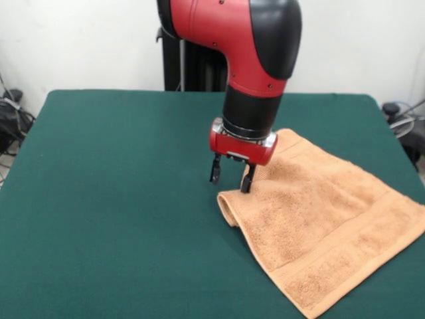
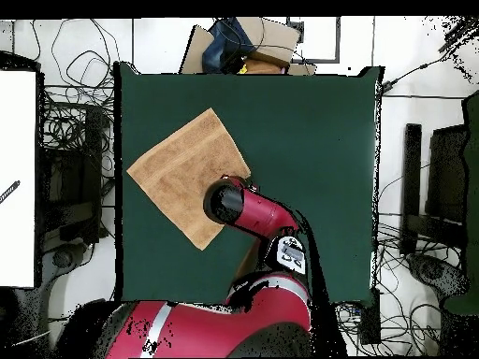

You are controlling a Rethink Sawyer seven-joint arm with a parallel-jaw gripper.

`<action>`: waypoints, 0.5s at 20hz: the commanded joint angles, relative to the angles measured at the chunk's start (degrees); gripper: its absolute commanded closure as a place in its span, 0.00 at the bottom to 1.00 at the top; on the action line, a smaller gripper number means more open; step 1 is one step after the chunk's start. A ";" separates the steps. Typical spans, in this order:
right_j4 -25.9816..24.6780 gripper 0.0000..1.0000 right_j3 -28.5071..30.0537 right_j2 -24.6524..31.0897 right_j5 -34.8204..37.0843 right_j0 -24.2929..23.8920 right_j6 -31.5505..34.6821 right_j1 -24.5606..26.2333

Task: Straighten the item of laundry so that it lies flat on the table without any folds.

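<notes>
Front view shows the towel [image 1: 325, 232] on the table's [image 1: 119, 199] right part, one corner curled under. The gripper [image 1: 230, 177] hovers at that fold, fingers fully apart, holding nothing. Next, probably: pinch the curled edge and draw it outward.

From my screen I see lots of black cables [image 2: 70, 140] lying in loops on the floor beside the table in the overhead view. More cables [image 2: 412, 308] curl on the floor at the other side. A big white board [image 2: 19, 178] lies flat at one edge. A brown cardboard box [image 2: 245, 42] sits on the floor past the table's far end, with something dark blue on top of it. In the front view a white wall [image 1: 86, 40] stands behind everything, and some black gear [image 1: 12, 119] with wires sits low at the side.
</notes>
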 commanded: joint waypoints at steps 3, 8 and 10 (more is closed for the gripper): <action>-0.08 0.00 0.51 7.89 -2.70 0.44 11.18 2.49; 0.83 0.00 -0.60 7.92 -2.41 1.20 11.77 2.69; 1.40 0.00 -0.89 7.40 -1.74 1.85 12.18 2.23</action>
